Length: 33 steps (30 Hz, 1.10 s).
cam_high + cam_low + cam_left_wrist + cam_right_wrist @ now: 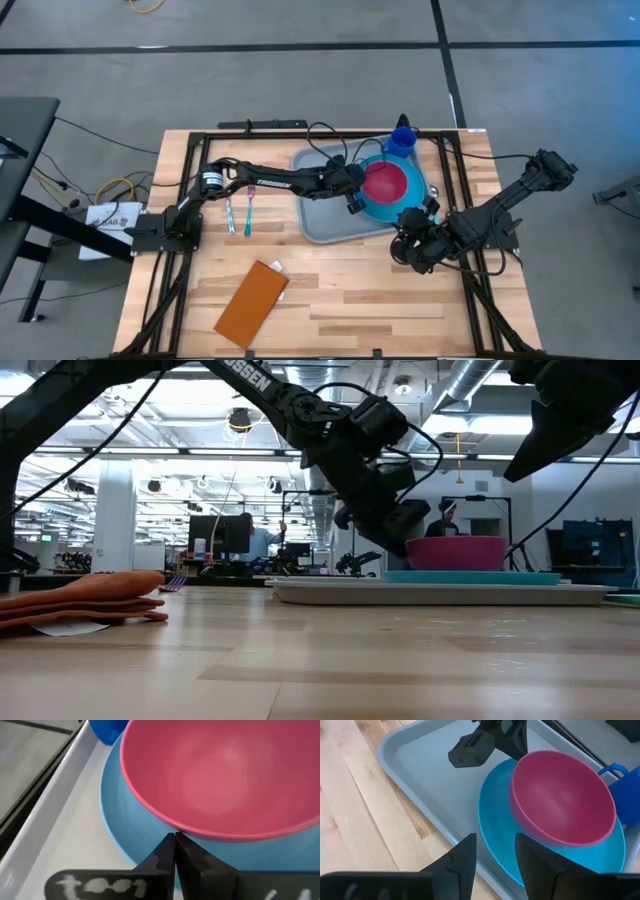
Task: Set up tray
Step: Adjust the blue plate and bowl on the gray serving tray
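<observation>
Light is even and bright, coming from overhead; the low view shows ceiling lamps (238,420) glaring white in the room behind. The table (330,300) carries only soft, short shadows under the arms. In the low view the near tabletop is blurred and the arms read as dark silhouettes against the bright room. In the left wrist view the bowl (225,775) is soft, out of focus.
</observation>
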Motion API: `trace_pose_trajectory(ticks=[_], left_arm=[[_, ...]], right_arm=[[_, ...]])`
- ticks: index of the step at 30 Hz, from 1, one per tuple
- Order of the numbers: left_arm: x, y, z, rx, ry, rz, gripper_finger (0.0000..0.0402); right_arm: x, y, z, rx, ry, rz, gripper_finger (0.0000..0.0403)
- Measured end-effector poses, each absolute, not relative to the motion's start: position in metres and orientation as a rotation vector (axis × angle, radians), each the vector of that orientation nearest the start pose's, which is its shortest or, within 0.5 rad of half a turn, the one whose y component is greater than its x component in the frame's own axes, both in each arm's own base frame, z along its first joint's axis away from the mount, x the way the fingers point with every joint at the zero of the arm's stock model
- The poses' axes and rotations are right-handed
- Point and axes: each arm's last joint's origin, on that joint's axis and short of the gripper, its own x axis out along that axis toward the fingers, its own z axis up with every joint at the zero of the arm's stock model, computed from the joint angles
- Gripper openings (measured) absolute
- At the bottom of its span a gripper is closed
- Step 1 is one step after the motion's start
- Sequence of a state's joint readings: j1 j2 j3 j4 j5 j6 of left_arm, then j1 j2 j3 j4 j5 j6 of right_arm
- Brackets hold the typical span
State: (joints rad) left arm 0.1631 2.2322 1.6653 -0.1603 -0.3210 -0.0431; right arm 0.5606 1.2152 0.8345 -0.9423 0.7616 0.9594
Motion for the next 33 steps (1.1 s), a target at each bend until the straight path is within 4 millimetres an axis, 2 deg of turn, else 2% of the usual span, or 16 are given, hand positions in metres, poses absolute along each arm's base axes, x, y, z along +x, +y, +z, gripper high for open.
trace_pose_trajectory(ticks=[6, 12, 17, 18, 21, 25, 30, 33], left_arm=[[0.49, 0.087, 0.173, -0.015, 0.651, 0.375, 0.0], [0.492, 0.09, 0.173, -0.011, 0.614, 0.371, 0.0], [0.482, 0.092, 0.17, 0.032, 0.742, 0.425, 0.0], [0.48, 0.092, 0.175, 0.05, 0.751, 0.443, 0.0], [0.467, 0.09, 0.21, 0.07, 0.746, 0.461, 0.0], [0.442, 0.082, 0.253, 0.091, 0.795, 0.373, 0.0], [0.391, 0.064, 0.316, 0.108, 0.852, 0.209, 0.0], [0.357, 0.05, 0.336, 0.08, 0.956, 0.167, 0.0006]], right_arm=[[0.18, 0.089, 0.23, 0.056, 0.824, -0.615, 0.0127], [0.18, 0.089, 0.23, 0.057, 0.824, -0.615, 0.0127], [0.18, 0.089, 0.23, 0.059, 0.824, -0.615, 0.0127], [0.18, 0.089, 0.23, 0.059, 0.823, -0.615, 0.0127], [0.18, 0.089, 0.23, 0.06, 0.823, -0.615, 0.0127], [0.18, 0.089, 0.23, 0.062, 0.824, -0.614, 0.0127], [0.181, 0.09, 0.23, 0.074, 0.815, -0.609, 0.0127], [0.181, 0.09, 0.23, 0.073, 0.814, -0.609, 0.0127]])
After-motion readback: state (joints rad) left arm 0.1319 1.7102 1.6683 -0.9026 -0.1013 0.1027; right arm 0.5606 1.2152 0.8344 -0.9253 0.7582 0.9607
